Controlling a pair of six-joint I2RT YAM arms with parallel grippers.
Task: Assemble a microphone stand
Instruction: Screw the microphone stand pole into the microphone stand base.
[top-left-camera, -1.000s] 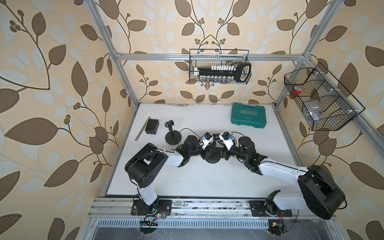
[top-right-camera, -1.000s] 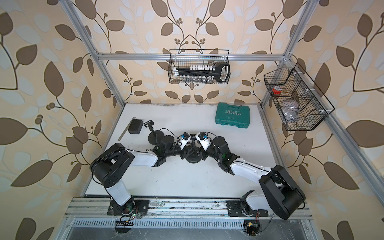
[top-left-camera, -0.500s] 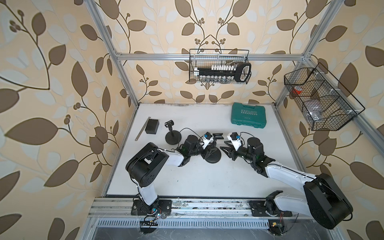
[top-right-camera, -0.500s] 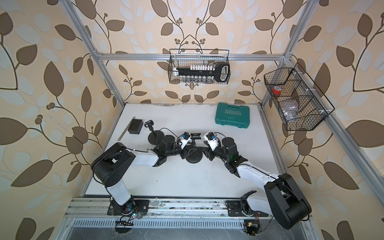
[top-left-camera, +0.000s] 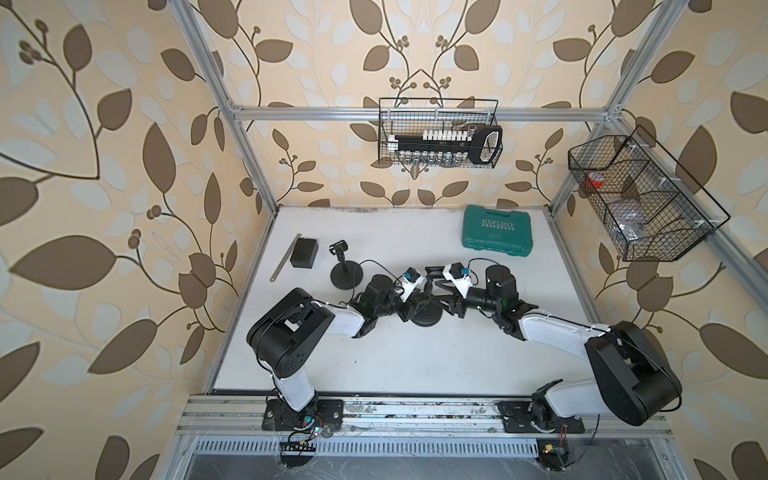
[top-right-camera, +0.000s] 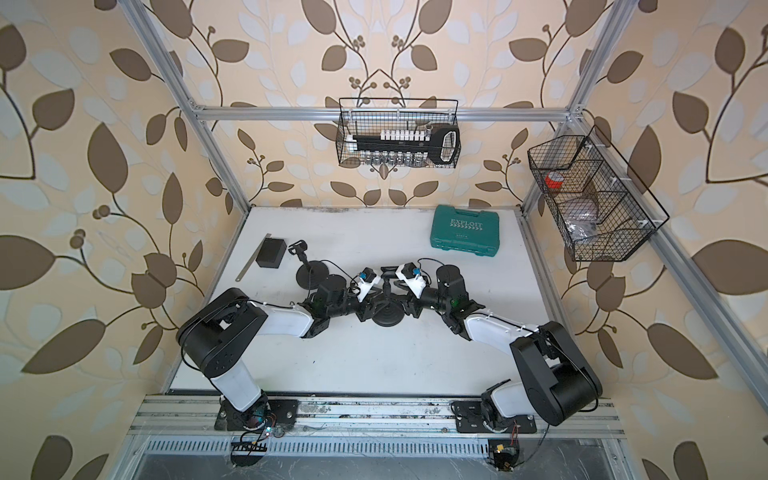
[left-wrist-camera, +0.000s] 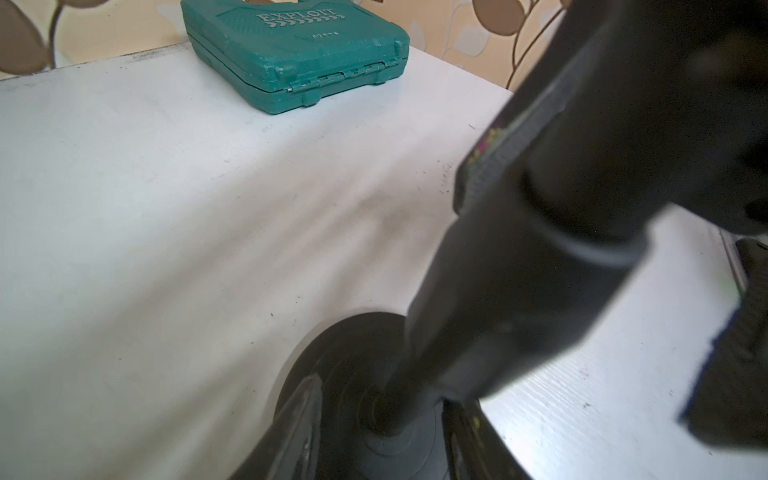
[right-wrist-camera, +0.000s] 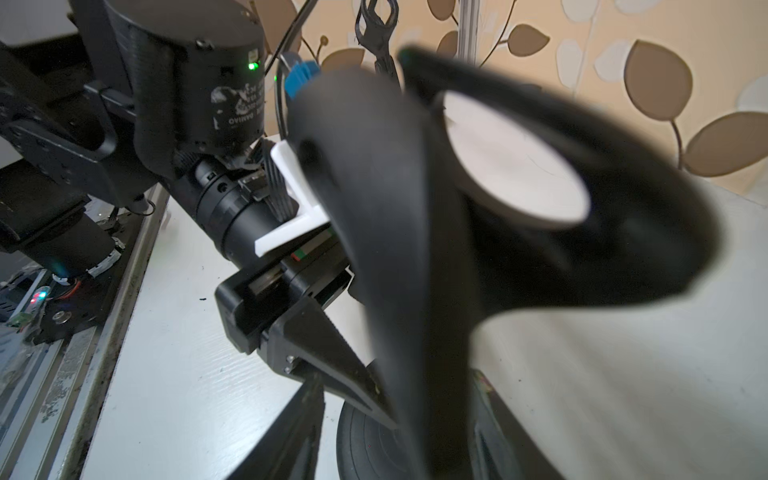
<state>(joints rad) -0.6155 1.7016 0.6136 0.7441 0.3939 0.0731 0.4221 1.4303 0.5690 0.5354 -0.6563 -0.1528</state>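
Two grippers meet at one spot in both top views. The left gripper (top-left-camera: 409, 308) and the right gripper (top-left-camera: 445, 298) stand on either side of the round black metal base (top-left-camera: 428, 325), near the middle of the white table (top-left-camera: 415, 365). From this base rises the thin black post (top-right-camera: 386, 289), with the black plastic microphone clip (top-right-camera: 389, 271) on top. Whether the post is truly upright I cannot tell from above. A second black stand (top-left-camera: 345, 273), already complete, is just beside the left arm. The teal plastic tool case (top-left-camera: 496, 228) lies well apart at the back.

In the left wrist view the left fingers (left-wrist-camera: 297, 424) are apart, one on each side of the post's foot where it enters the base. A gap shows on one side, so nothing is clamped.

In the right wrist view the clip fills the picture, blurred. The right fingers (right-wrist-camera: 291, 436) are apart too, with the post between them and a gap on one side. One left finger reaches to the post's foot, but I cannot tell if it touches.

I judge the step is to seat and tighten the post in the base. To do it well, I would press the base flat with the left fingers so it cannot spin. Then I would close the right jaws squarely on the post, keep it vertical and turn in small strokes, without any side push
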